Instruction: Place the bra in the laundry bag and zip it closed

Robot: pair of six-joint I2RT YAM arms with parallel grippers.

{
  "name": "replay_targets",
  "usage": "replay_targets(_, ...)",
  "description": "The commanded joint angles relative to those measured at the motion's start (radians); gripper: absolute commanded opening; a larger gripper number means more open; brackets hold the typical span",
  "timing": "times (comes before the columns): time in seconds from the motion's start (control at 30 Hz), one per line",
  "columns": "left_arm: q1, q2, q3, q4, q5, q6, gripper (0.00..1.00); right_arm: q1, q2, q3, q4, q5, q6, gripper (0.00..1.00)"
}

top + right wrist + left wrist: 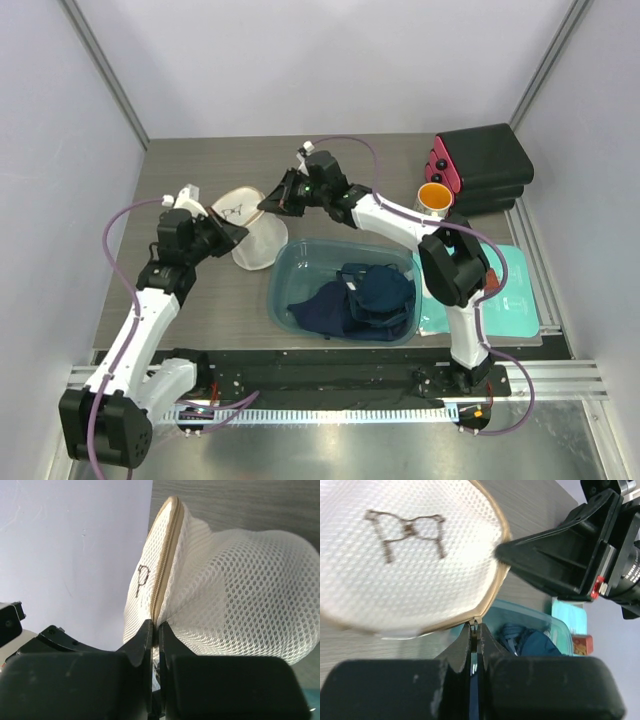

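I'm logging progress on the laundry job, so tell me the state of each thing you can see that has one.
Cream-white round mesh laundry bag: pinched between both grippers, zip looks closed where visible.
Left gripper: jaws shut on the bag's rim.
Right gripper: jaws shut on the bag's zip edge.
Clear blue plastic tub: open, holding navy clothes.
Flat teal pouch: lying flat beside the tub.

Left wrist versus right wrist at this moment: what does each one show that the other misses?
Left wrist only: the whole emblem face of the laundry bag, the right gripper pinching its rim from the side, and the teal bin holding navy clothes. Right wrist only: the tan zipper seen edge-on, the bag's bulging mesh side, and the pale wall. Both: the bag, with that view's own gripper shut on its tan rim.
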Motion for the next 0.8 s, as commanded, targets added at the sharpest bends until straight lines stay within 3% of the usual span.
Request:
replay_targets(0.0,0.056,-0.075,0.016,-0.141,-0.093,0.036,0.0,-0.102,0.065,0.048,0.094,-0.083,-0.038,0.05)
replay_targets(0.17,0.119,-0.086,0.016,-0.219,-0.147,0.038,0.0,-0.139,0.073,0.015,0.201,-0.134,-0.002,0.03)
replay_targets(0.3,0.134,-0.093,0.013,-0.216,-0.138,0.032,0.0,-0.159,0.077,0.032,0.185,-0.127,-0.029,0.03)
replay_targets(0.37,0.134,-0.101,0.014,-0.178,-0.07,0.033,0.14,-0.172,0.083,0.049,0.15,-0.099,-0.072,0.04)
replay_targets(0.4,0.134,-0.109,0.016,-0.163,-0.042,0.035,0.31,-0.178,0.085,0.058,0.128,-0.092,-0.08,0.06)
replay_targets(0.5,0.134,-0.127,0.033,-0.134,0.041,0.036,0.52,-0.208,0.08,0.058,0.09,-0.04,-0.118,0.08)
replay_targets(0.6,0.124,-0.144,0.054,-0.124,0.107,0.035,0.58,-0.24,0.076,0.055,0.08,0.025,-0.159,0.17)
replay_targets(0.77,-0.003,-0.15,0.063,-0.101,0.101,0.012,0.59,-0.284,0.041,0.014,0.1,0.132,-0.224,0.19)
